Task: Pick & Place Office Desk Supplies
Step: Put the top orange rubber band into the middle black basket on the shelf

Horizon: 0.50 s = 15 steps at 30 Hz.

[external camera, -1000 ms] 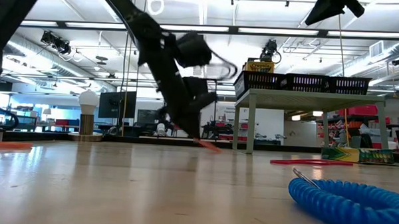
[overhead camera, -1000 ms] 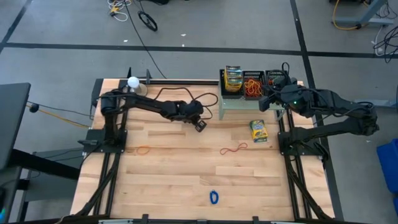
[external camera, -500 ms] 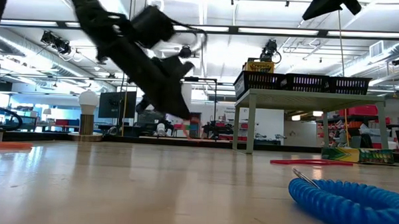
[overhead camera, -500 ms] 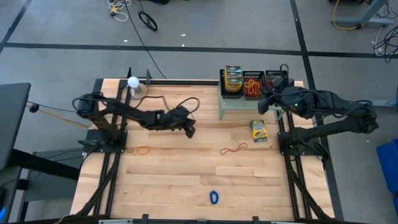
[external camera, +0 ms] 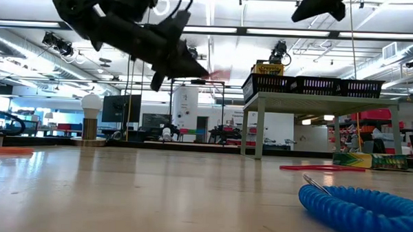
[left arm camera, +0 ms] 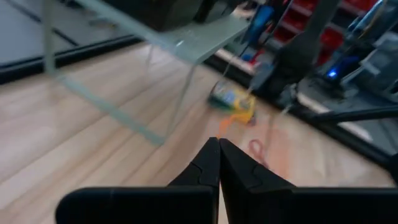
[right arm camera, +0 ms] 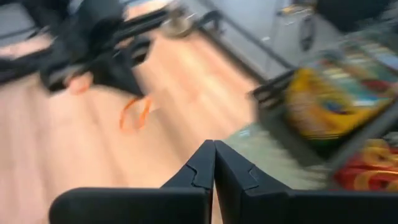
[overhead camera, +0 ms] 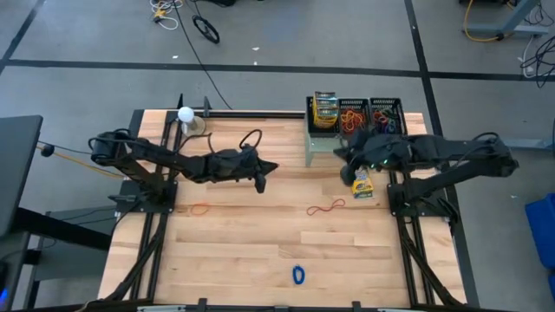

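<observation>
Three mesh trays [overhead camera: 353,115] behind right end effector [overhead camera: 341,153], fingers pressed together; two crayon boxes [overhead camera: 361,183]; left end effector [overhead camera: 270,166] clamps orange band [left arm camera: 225,124].

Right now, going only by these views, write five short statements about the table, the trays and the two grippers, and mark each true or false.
1. A blue coiled loop lies on the table's near part. True.
2. The crayon box on the table sits inside a mesh tray. False: it lies on the tabletop in front of the pale green shelf.
3. The left gripper has its fingers shut together. True.
4. The right gripper is wide open. False: its fingers meet.
5. The red rubber band hangs from the left gripper. False: it lies flat on the wood, apart from both grippers.
</observation>
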Available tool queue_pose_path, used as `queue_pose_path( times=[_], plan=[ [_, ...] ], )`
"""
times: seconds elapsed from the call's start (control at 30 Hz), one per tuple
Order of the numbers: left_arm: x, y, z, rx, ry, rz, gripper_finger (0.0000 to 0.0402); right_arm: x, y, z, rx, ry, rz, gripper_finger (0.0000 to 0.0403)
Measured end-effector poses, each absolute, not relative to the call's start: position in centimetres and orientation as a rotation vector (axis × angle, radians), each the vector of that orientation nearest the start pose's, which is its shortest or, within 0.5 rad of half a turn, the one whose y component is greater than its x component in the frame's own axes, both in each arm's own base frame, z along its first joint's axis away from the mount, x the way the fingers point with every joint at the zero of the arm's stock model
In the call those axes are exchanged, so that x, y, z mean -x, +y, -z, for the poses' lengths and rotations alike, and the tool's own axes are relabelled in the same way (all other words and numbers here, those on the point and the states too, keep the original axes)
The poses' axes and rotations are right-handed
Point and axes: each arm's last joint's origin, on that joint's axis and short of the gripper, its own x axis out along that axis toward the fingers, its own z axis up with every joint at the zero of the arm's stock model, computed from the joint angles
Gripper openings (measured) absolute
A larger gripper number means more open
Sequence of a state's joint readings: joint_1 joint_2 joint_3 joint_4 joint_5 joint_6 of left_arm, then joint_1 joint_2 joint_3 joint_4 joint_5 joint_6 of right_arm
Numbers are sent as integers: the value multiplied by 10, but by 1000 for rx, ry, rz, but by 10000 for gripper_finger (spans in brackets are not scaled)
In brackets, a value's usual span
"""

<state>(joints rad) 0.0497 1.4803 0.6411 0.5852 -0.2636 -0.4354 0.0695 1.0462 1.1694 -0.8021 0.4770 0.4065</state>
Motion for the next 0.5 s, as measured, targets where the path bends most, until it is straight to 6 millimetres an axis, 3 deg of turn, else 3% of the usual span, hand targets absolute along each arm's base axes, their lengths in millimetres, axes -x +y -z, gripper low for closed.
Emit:
queue_pose_path(
  times=[0.27,0.5],
  plan=[
    [-299,9,-212,416,63,-277,4,-237,32,-343,-294,599,389,48],
    [-300,7,-215,420,33,-266,4,-278,31,-317,-566,586,442,112]
  ],
)
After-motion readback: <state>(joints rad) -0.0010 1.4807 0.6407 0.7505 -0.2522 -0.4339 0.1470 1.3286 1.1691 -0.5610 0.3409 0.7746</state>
